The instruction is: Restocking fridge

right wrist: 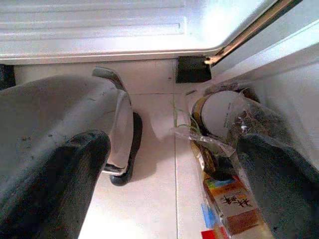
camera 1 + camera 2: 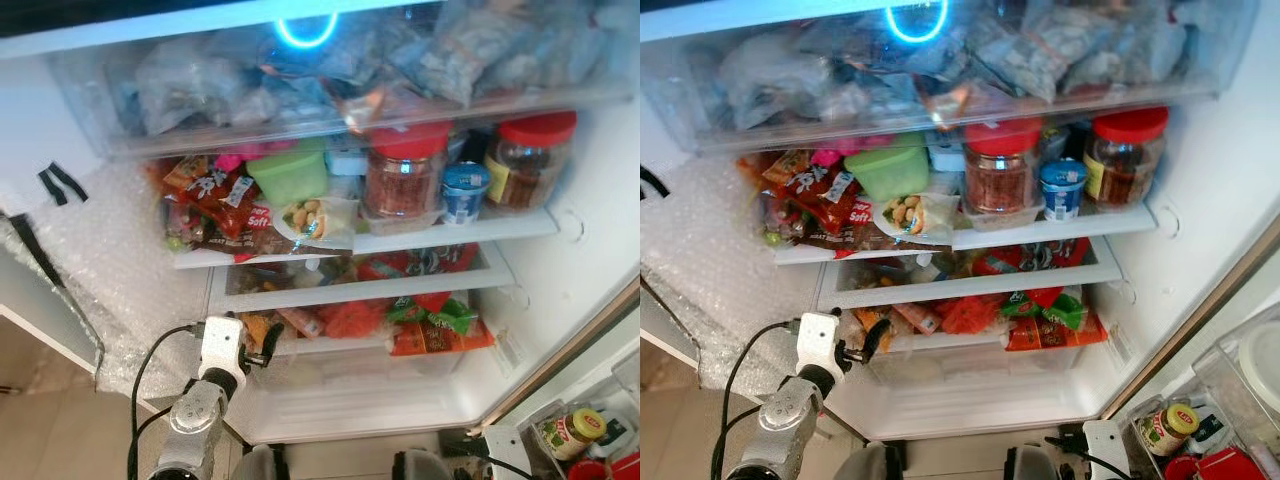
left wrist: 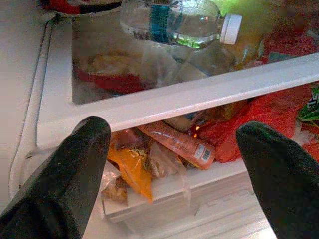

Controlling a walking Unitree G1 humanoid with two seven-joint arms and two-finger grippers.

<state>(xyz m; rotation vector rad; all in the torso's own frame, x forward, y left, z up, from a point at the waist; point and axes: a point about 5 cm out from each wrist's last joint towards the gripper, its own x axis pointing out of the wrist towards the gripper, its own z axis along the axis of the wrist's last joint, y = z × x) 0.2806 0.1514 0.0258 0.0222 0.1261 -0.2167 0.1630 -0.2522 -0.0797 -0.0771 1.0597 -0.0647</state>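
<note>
The fridge stands open with packed shelves. My left gripper is open at the left end of the lower drawer, with nothing between its fingers. In the left wrist view the left gripper faces the drawer's front rim, behind which lie an orange packet and a pink tube. A water bottle lies on the glass shelf above. My right gripper hangs low and open over the floor, near a bag of packets and a round tub.
The middle shelf holds two red-lidded jars, a green tub, a blue cup and snack packs. Bubble wrap covers the left wall. A yellow-lidded jar sits in the door shelf at the right. My foot is below.
</note>
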